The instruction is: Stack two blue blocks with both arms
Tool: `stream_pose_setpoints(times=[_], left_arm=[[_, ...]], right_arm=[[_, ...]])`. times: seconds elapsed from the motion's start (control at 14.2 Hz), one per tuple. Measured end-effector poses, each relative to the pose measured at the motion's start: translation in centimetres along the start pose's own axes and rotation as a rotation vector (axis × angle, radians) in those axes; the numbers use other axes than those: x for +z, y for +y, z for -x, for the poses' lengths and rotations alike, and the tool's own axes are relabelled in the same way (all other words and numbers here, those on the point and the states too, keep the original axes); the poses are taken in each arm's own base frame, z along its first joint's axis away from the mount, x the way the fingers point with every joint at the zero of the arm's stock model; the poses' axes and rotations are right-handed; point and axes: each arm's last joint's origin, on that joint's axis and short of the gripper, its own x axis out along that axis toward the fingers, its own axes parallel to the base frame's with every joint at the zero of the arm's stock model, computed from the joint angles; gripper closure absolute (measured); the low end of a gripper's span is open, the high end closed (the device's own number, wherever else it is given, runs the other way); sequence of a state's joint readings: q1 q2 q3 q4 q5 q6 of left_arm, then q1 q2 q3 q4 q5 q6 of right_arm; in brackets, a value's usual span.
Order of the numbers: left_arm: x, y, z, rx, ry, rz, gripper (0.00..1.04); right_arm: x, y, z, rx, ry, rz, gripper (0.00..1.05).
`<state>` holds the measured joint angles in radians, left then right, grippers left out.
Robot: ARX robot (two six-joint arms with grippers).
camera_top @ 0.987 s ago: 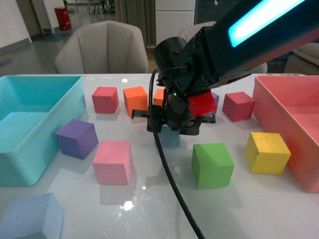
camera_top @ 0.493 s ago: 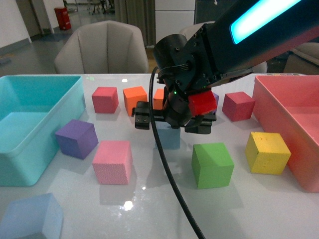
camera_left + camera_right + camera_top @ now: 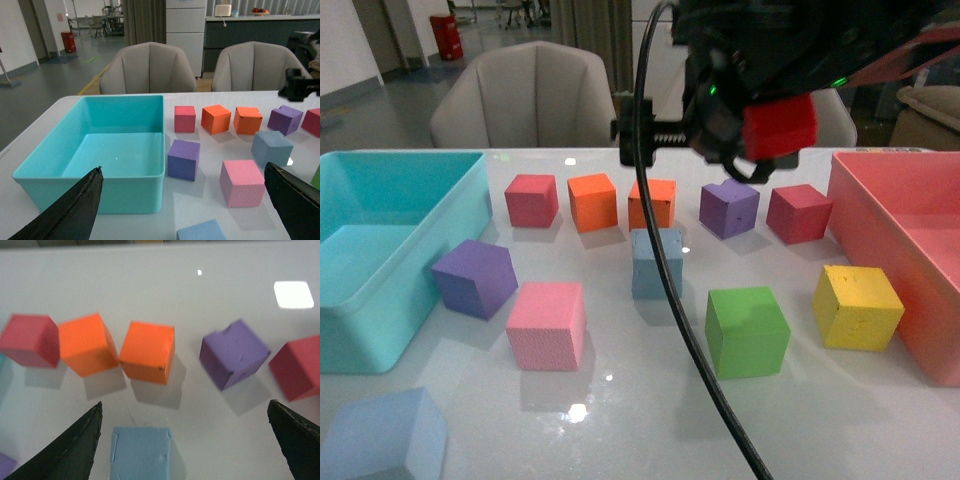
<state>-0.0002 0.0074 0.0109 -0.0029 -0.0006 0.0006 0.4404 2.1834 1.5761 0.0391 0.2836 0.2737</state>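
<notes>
One pale blue block point(image 3: 657, 262) stands alone on the white table in the middle, in front of an orange cube. It also shows in the right wrist view point(image 3: 141, 452) and the left wrist view point(image 3: 271, 147). The second blue block point(image 3: 385, 435) lies at the near left corner and shows just below my left gripper point(image 3: 200, 231). My right gripper point(image 3: 710, 135) is open and empty, high above the middle block, with a red part on its wrist; in its own view point(image 3: 182, 440) the block lies between the jaws, far below. My left gripper point(image 3: 185, 200) is open and empty, and is out of the front view.
A turquoise bin point(image 3: 470, 200) stands at the left and a pink bin point(image 3: 850, 190) at the right. Red, orange, purple, pink point(image 3: 548, 325), green point(image 3: 747, 330) and yellow point(image 3: 857, 306) cubes are scattered around the middle block. A black cable point(image 3: 670, 280) hangs in front of it.
My right gripper was low around the middle blue block. It has opened wider and risen up and to the right. The block stays on the table.
</notes>
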Motion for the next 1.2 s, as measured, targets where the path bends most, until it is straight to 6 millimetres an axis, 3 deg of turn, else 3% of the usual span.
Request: stream_pose_setpoints(times=[0.21, 0.35, 0.49, 0.63, 0.78, 0.99, 1.06, 1.2], left_arm=[[0.0, 0.0, 0.0, 0.000, 0.000, 0.000, 0.07], [0.0, 0.0, 0.0, 0.000, 0.000, 0.000, 0.07], [0.0, 0.0, 0.0, 0.000, 0.000, 0.000, 0.07], [0.0, 0.0, 0.0, 0.000, 0.000, 0.000, 0.07], [0.0, 0.0, 0.0, 0.000, 0.000, 0.000, 0.07], [0.0, 0.0, 0.0, 0.000, 0.000, 0.000, 0.07], [0.0, 0.0, 0.0, 0.000, 0.000, 0.000, 0.07], [0.0, 0.0, 0.0, 0.000, 0.000, 0.000, 0.07]], right_arm=[[2.0, -3.3, 7.2, -0.018, -0.270, 0.013, 0.06], [0.0, -5.9, 11.0, -0.057, -0.342, 0.012, 0.06], [-3.6, -9.0, 14.6, -0.104, -0.340, -0.006, 0.06], [-5.8, -10.9, 17.3, -0.134, -0.370, -0.021, 0.08], [-8.3, -13.8, 21.0, -0.070, -0.527, 0.024, 0.33], [-13.9, -17.2, 25.9, -0.086, -0.436, 0.052, 0.69], [-14.8, -18.1, 27.6, -0.087, -0.438, 0.048, 0.82], [-15.6, -18.1, 30.2, -0.082, -0.541, 0.059, 1.03]])
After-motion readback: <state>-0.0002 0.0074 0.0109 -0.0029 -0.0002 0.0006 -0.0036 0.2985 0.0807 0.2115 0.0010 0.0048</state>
